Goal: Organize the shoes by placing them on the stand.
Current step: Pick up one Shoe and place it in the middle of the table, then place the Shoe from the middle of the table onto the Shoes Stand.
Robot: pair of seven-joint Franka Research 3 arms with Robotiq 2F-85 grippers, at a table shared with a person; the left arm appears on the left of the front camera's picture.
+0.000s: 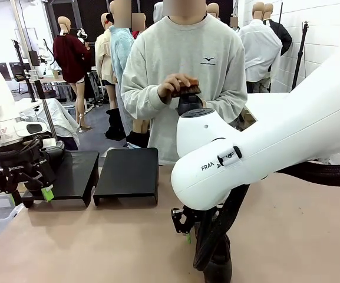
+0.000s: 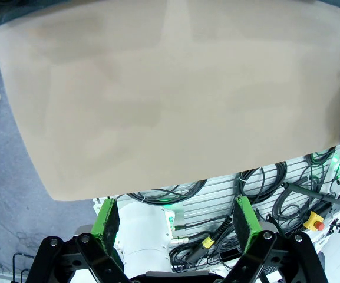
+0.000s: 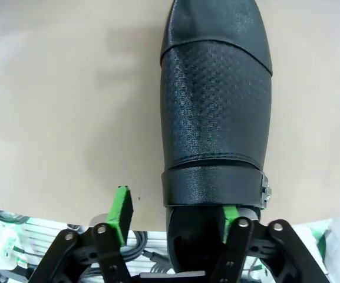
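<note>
A black shoe (image 3: 217, 118) with a textured upper and a buckled strap lies on the tan table, toe pointing away from my right gripper (image 3: 175, 213). That gripper is open. One green pad (image 3: 121, 212) stands clear of the shoe's side and the other pad (image 3: 230, 213) sits at the heel opening. In the front view the same shoe (image 1: 220, 265) lies at the table's near edge under my right gripper (image 1: 188, 233). A person's hands hold another dark shoe (image 1: 184, 89) at chest height. Two low black stands (image 1: 75, 171) (image 1: 128, 171) sit side by side. My left gripper (image 1: 40, 190) is open by the left one.
My right arm's big white link (image 1: 264, 147) crosses the right half of the front view and hides the table behind it. In the left wrist view my left gripper (image 2: 177, 217) looks down over the table's edge (image 2: 158, 191) at cables and a rail below.
</note>
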